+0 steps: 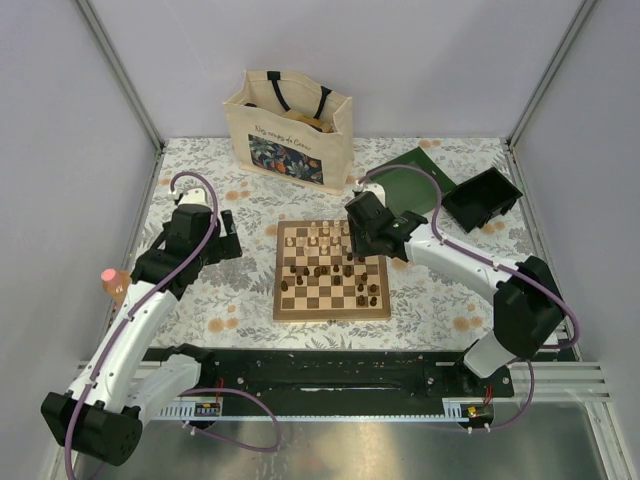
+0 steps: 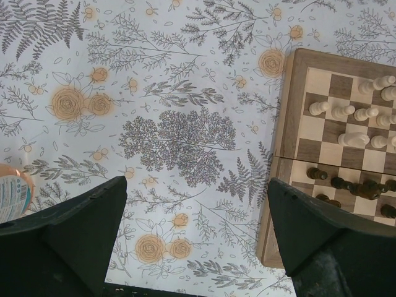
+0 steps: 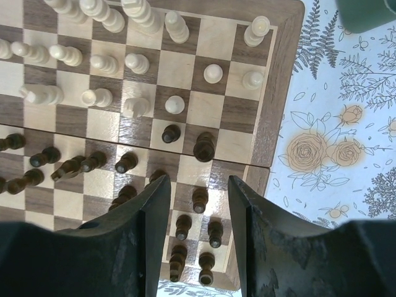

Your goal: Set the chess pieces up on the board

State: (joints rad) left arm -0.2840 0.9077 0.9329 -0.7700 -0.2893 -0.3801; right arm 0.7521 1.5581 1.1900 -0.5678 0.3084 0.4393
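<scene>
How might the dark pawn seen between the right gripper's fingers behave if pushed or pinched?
The dark pawn is slim on a small base, so a side push would probably tip it. Its round turned body may then roll. Small and wooden-looking, it is likely light and stiff to pinch.

One board (image 1: 330, 315), about sixteen pale chess pieces (image 3: 175, 104), about sixteen dark chess pieces (image 3: 204, 146), one tote bag (image 1: 288, 130)

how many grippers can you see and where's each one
2. The left gripper hangs open above the floral tablecloth, left of the board. The right gripper hovers open above the dark chess pieces near the board's right edge. None seems hidden.
</scene>
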